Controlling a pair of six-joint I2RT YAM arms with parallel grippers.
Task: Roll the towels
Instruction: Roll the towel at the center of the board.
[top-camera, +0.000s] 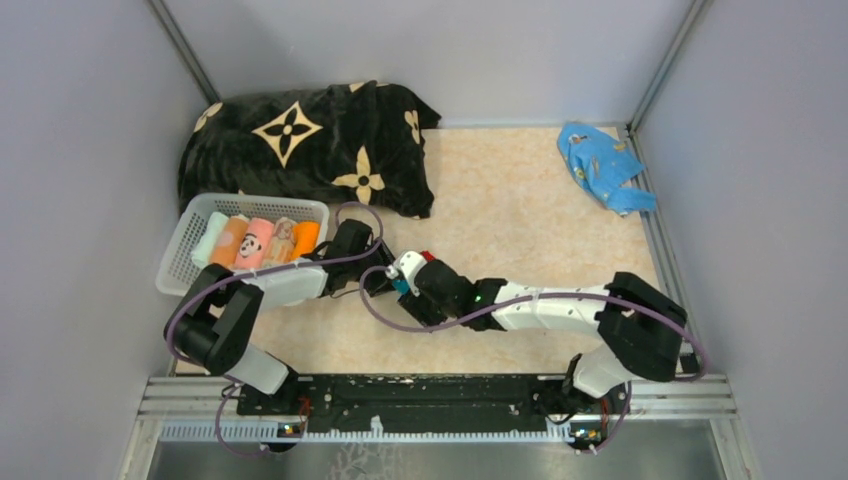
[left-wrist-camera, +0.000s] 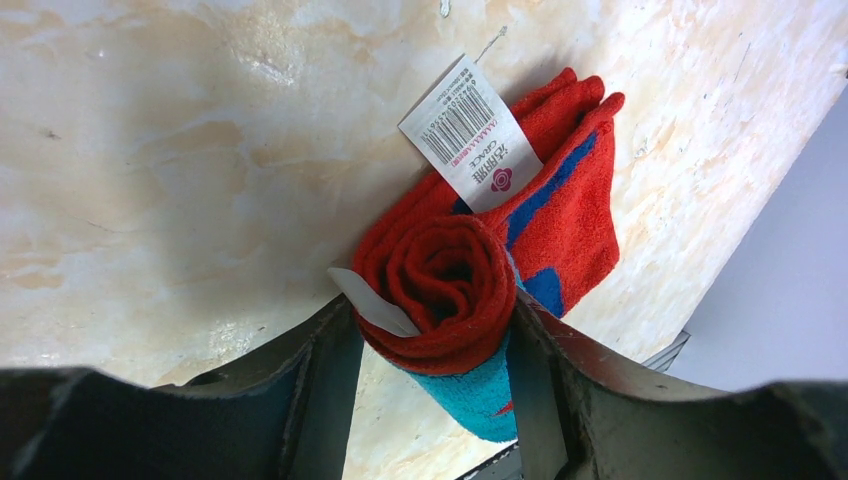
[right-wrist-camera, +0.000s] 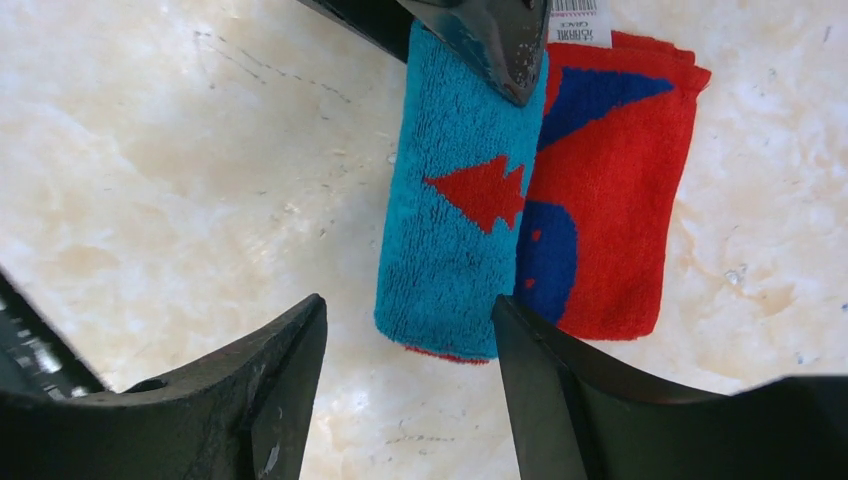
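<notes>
A red-and-teal printed towel (left-wrist-camera: 560, 220) lies on the table, partly rolled, with a white barcode label (left-wrist-camera: 470, 130). My left gripper (left-wrist-camera: 430, 303) is shut on the rolled end (left-wrist-camera: 440, 285), one finger on each side. In the right wrist view the teal roll (right-wrist-camera: 450, 210) lies beside the flat red part (right-wrist-camera: 615, 200), and a left finger (right-wrist-camera: 490, 35) holds its far end. My right gripper (right-wrist-camera: 408, 305) is open, with the roll's near end just ahead between its fingertips. Both grippers meet at the towel (top-camera: 405, 272) in the top view.
A white basket (top-camera: 180, 255) at the left holds several rolled towels: pale green (top-camera: 210, 240), orange (top-camera: 230, 242), pink with panda (top-camera: 255, 243), beige patterned (top-camera: 282, 240). A black plush blanket (top-camera: 310, 145) lies behind it. A blue cloth (top-camera: 603, 165) lies at the back right.
</notes>
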